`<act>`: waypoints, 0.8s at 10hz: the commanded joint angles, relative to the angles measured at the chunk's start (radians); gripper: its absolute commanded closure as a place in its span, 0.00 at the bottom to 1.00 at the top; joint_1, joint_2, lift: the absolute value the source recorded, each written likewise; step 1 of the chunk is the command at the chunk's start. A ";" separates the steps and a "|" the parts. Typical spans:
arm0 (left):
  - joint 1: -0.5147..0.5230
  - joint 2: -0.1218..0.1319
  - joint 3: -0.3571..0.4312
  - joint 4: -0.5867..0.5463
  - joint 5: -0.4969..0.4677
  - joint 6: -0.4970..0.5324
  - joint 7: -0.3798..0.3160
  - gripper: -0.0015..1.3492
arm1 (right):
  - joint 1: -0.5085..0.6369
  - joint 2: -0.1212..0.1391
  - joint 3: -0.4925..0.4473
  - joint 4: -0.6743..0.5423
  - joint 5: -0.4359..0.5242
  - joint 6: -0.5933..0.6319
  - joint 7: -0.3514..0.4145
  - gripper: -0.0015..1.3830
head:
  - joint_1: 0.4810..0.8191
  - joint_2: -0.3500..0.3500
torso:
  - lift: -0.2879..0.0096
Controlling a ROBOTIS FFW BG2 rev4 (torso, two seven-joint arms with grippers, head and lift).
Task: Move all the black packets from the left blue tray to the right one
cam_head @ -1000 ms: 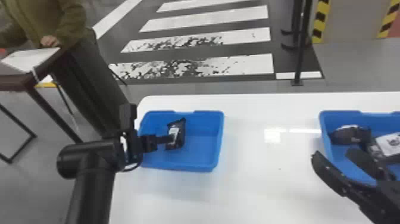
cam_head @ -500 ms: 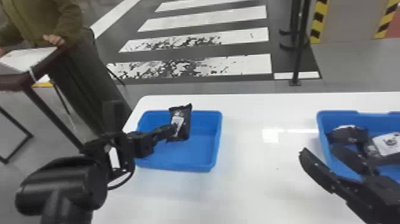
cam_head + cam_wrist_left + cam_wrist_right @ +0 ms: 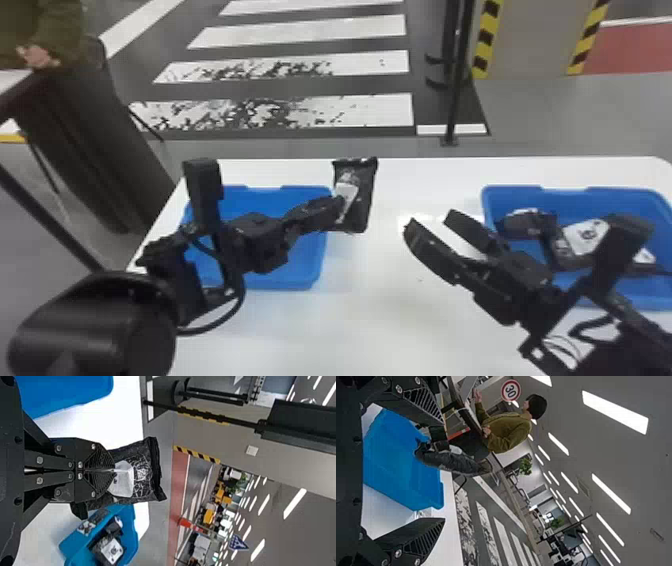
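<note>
Clenching a black packet, the left gripper holds it upright in the air just beside the left blue tray, with the fingertips against its pale label. The wrinkled, slightly shiny wrapper looks like thin film, so the packet is probably light and soft, likely to give under pressure and a little slippery. A flat pinch across the filled body should suit it best; the crimped end would likely fold or let it swivel. Firm but moderate pressure seems enough, since hard squeezing might strain the seams. The right gripper is released, its fingers parted, near the right blue tray, where other packets lie. Carrying this one across and lowering it gently seems next.
</note>
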 commanded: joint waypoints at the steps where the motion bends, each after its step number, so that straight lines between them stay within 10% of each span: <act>1: -0.006 0.005 -0.055 0.000 0.031 -0.002 0.000 0.89 | -0.070 -0.010 0.034 0.053 -0.019 0.000 0.000 0.12 | 0.63 0.71 | 0.50; 6: -0.025 0.016 -0.173 0.000 0.106 0.020 0.000 0.89 | -0.210 -0.030 0.050 0.193 -0.009 -0.022 -0.008 0.14 | 0.63 0.58 | 0.50; 8: -0.023 0.017 -0.177 0.000 0.114 0.030 0.001 0.89 | -0.220 -0.030 0.050 0.200 -0.001 -0.071 -0.014 0.80 | 0.63 0.54 | 0.50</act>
